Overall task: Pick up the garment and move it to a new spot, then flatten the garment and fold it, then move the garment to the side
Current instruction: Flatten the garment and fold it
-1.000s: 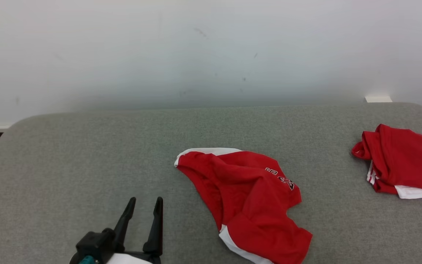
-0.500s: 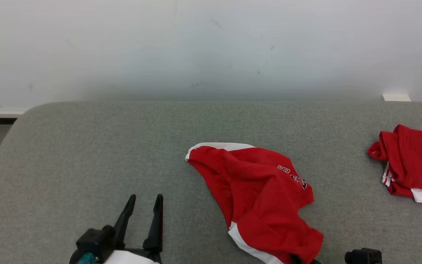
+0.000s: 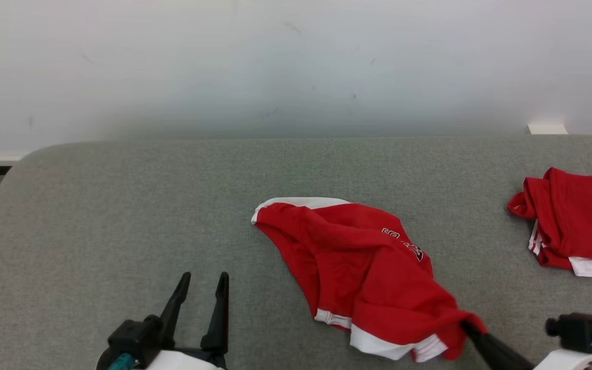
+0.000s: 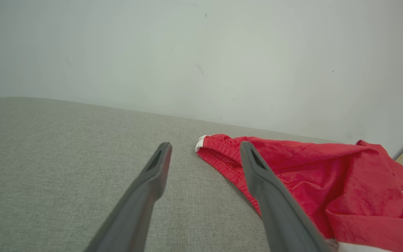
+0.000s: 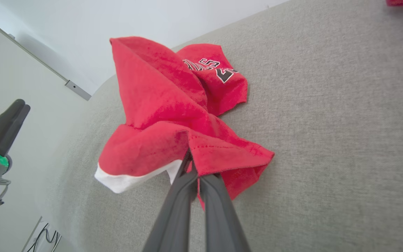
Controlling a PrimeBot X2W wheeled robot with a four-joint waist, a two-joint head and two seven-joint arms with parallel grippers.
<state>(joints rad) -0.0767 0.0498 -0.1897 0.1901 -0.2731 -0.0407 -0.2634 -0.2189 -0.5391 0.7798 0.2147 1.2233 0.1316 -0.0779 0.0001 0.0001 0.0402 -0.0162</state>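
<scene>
View from my head, with both wrist views. The red shorts [image 3: 368, 262] lie crumpled at the middle of the grey upholstered surface [image 3: 121, 205], white trim along the near hem and dark lettering on the far-right fold. Their long axis runs on a diagonal, from a white-edged corner at far left to a bunched corner at near right.

My right gripper [image 3: 465, 326] meets that near-right corner: jaws together, clamped on a pinch of red cloth beside the hem, seen closely in the right wrist view [image 5: 191, 157], where the fabric tents up from the fingertips. The rest of the shorts thus lies to the far left of these jaws, so I judge that a lift would carry the cloth up by this end, the far corner trailing last. The right arm enters low from the near-right edge, fingers slanted towards far left.

My left gripper [image 3: 204, 281] waits at near left, jaws apart and empty, fingers pointing far, the shorts off to its right and apart from it. The right arm is the nearer.

A second red garment [image 3: 573, 221] rests at far right, well apart
</scene>
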